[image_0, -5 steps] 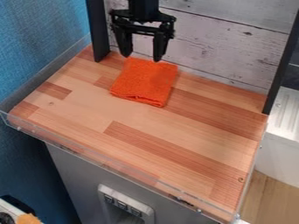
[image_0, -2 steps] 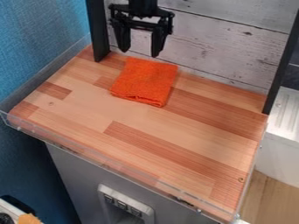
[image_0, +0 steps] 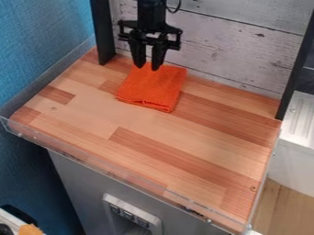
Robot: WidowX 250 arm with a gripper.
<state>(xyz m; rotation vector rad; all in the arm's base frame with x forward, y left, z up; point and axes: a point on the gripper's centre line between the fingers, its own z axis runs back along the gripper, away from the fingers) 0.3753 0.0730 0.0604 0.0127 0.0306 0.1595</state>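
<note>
The black gripper (image_0: 147,68) hangs down from the top edge, left of centre, over the back edge of a folded orange cloth (image_0: 151,90). Its two fingers point downward, standing fairly close together with a narrow gap between them, so it is partly open. Both fingertips overlap the cloth's back part; whether they touch it cannot be told. The cloth lies flat near the back of the wooden surface, its folded edge toward the front.
A wooden tabletop (image_0: 153,151) has a low clear rim along its front. Dark posts stand at the back left (image_0: 103,32) and right (image_0: 297,69), with a whitewashed plank wall (image_0: 233,46) between them. A blue wall (image_0: 43,41) is at the left.
The gripper's fingers, wide apart before, have drawn much closer together. It has also come down toward the cloth's back edge. The cloth looks unmoved.
</note>
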